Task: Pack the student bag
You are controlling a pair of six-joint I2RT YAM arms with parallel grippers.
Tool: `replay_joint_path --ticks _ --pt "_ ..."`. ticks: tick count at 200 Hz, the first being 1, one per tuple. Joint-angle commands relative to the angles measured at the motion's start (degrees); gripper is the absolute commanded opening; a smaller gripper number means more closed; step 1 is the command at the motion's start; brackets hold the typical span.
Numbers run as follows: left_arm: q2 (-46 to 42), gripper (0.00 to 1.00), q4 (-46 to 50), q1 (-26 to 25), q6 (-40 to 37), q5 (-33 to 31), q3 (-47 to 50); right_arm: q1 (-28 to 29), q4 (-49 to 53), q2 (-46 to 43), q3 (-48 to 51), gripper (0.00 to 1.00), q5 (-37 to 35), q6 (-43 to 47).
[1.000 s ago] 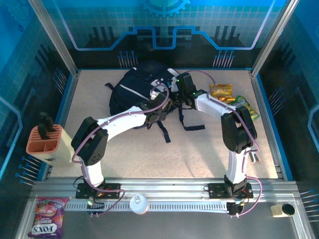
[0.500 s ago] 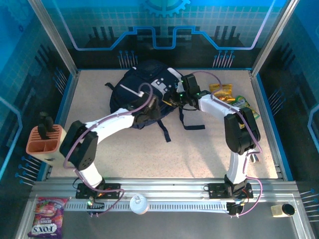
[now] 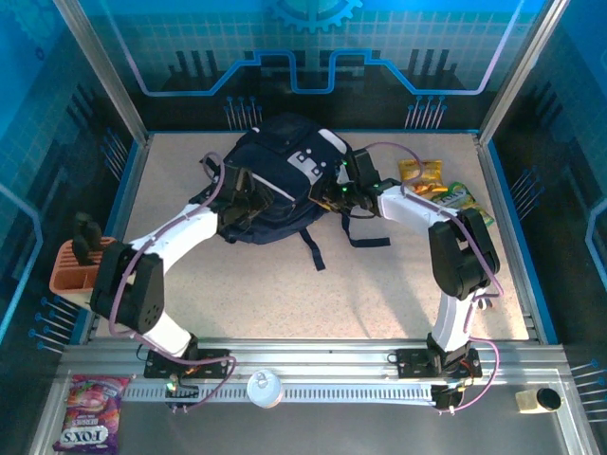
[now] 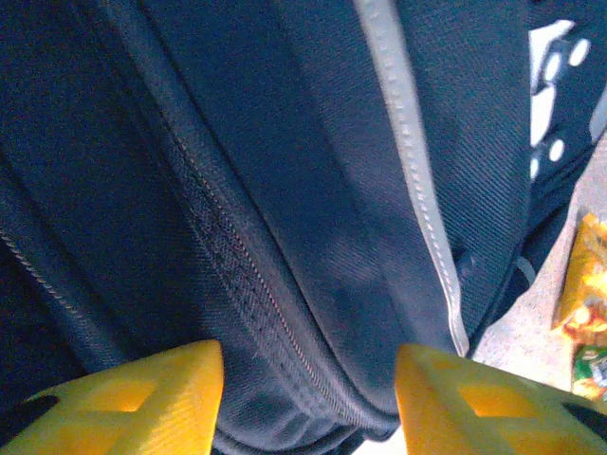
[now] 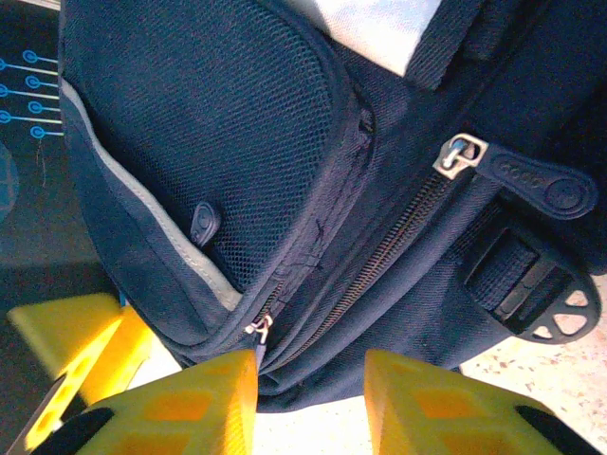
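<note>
The student bag (image 3: 275,175), dark navy with grey-white trim, lies at the back middle of the table. My left gripper (image 3: 245,188) rests over its left part. In the left wrist view the left gripper (image 4: 308,389) stands open, with the bag (image 4: 285,190) bulging between the yellow fingers (image 4: 161,389) along a zip seam. My right gripper (image 3: 336,190) is at the bag's right edge. In the right wrist view the right gripper (image 5: 313,389) is open astride the lower edge of the bag (image 5: 218,142), and a small zip slider (image 5: 256,325) hangs just by the left finger (image 5: 190,398).
Snack packets (image 3: 422,175) and a green packet (image 3: 469,204) lie right of the bag. Black straps (image 3: 313,242) trail toward the front. An orange holder (image 3: 81,265) sits at the left edge. A candy bag (image 3: 90,422), a white lid (image 3: 264,387) and a small cup (image 3: 545,398) rest by the front rail.
My left arm has swung from the bag's right-middle over to its left part, its jaws narrowing. The right gripper has gone from shut to open. The bag has shifted slightly.
</note>
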State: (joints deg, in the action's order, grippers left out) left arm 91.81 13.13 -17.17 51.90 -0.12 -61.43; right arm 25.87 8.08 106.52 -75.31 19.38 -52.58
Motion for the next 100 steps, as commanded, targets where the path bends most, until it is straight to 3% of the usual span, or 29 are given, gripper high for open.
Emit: replay_joint_path --ticks 1,43,61,86,100 --pt "2.97 0.49 -0.87 0.71 5.61 2.55 -2.96 0.93 0.01 -2.27 0.69 0.35 -1.06 -0.60" --pt "6.33 0.36 -3.45 1.08 7.70 4.53 -5.49 2.78 1.27 -2.00 0.12 0.36 -2.85 1.95" --pt "7.17 0.25 -3.03 1.11 7.88 5.50 -6.56 4.35 2.46 -2.33 0.02 0.38 -6.38 5.38" --pt "7.35 0.00 -2.95 1.08 7.70 7.13 -7.26 5.92 1.36 -2.58 0.83 0.40 -9.55 10.12" --pt "6.80 0.00 -3.01 1.08 7.65 8.69 -7.71 6.68 0.40 -2.72 1.24 0.42 -10.79 13.11"
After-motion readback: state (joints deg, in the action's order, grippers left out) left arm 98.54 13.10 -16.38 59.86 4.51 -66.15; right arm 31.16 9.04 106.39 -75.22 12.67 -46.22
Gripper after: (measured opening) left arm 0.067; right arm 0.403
